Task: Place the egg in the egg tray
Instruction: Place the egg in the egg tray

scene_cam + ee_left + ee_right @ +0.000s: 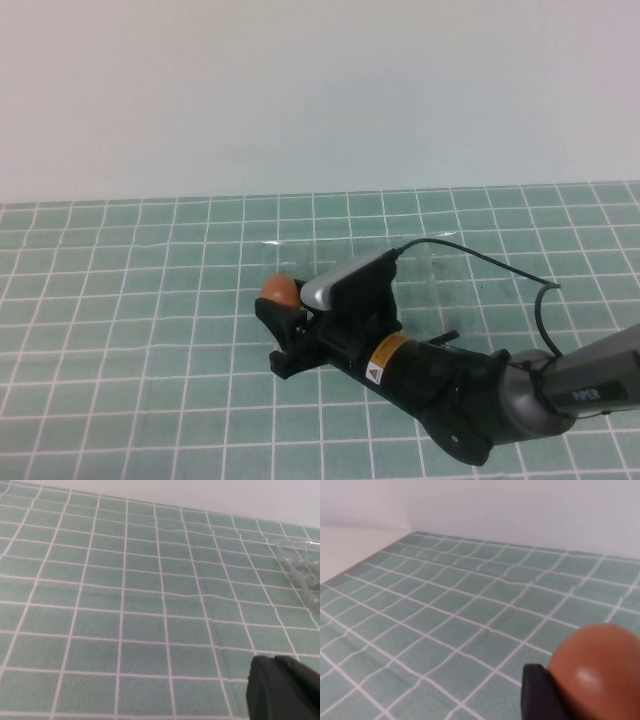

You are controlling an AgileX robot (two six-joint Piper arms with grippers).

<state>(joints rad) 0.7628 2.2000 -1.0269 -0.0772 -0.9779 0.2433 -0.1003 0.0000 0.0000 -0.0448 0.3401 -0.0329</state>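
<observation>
The orange-brown egg (281,289) sits between the black fingers of my right gripper (279,308), low over the green grid mat, at the left end of the egg tray. In the right wrist view the egg (600,667) fills the lower corner with one black finger (536,695) pressed against its side; the other finger is out of frame. The transparent egg tray (445,268) lies on the mat behind the right arm, partly hidden by it. Its clear corner shows in the left wrist view (300,565). My left gripper (282,692) is out of the high view, its fingertips together over bare mat.
The green grid mat (120,330) covers the table up to a pale back wall. A black cable (500,268) loops from the right arm over the tray area. Open mat lies to the left and front.
</observation>
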